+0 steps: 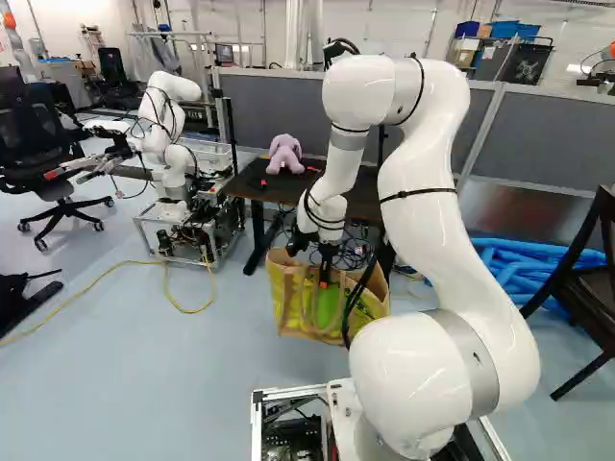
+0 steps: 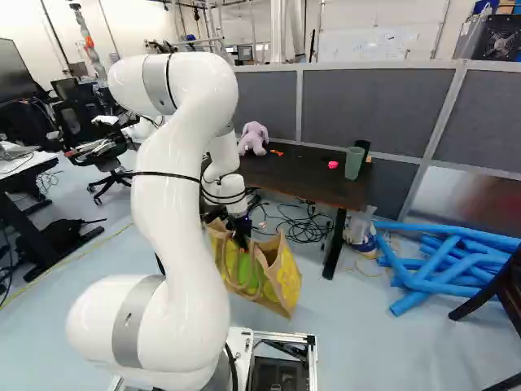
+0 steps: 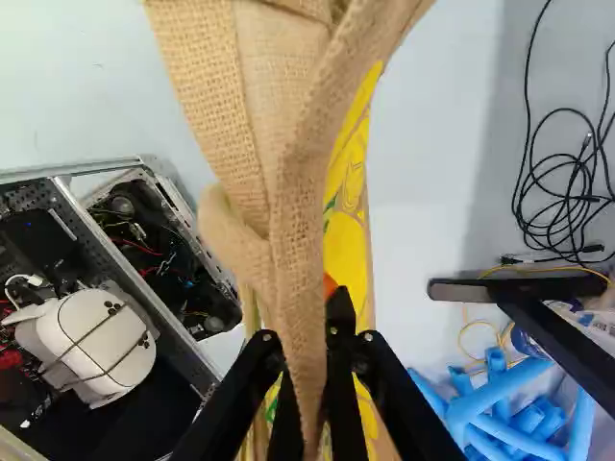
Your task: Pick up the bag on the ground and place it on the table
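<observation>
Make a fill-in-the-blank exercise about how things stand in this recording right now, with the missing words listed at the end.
The tan woven handle of the tan bag with yellow patterning passes ____ the fingers of the black two-fingered pincer.
The pale purple plush toy sits ____ the dark brown table.
The long, smooth tubes piled at the right of the right base view are coloured ____.

Missing words: between; on; blue

the dark chair (image 1: 589, 301) — cut off in both base views.
</observation>
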Available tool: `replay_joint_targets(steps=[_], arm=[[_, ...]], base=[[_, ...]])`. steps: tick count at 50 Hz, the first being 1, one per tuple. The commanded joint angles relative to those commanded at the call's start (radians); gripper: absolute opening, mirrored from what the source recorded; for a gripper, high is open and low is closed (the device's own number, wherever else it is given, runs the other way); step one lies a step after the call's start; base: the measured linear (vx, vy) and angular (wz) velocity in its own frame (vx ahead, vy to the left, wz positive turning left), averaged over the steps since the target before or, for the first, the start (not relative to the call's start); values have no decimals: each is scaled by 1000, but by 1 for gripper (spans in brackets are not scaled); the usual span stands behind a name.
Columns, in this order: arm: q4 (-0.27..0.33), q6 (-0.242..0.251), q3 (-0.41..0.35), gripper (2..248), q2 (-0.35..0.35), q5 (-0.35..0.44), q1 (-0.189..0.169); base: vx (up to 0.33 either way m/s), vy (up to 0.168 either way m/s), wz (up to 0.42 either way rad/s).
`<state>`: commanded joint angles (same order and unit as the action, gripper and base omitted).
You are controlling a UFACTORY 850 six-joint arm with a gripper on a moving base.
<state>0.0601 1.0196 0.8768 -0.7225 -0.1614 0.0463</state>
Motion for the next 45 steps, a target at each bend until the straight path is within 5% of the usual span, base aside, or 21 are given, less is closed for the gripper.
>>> replay_joint_targets(steps=[45], arm=[[-4,0,-103,21,201,-90,-14]], base=[[0,0,0]])
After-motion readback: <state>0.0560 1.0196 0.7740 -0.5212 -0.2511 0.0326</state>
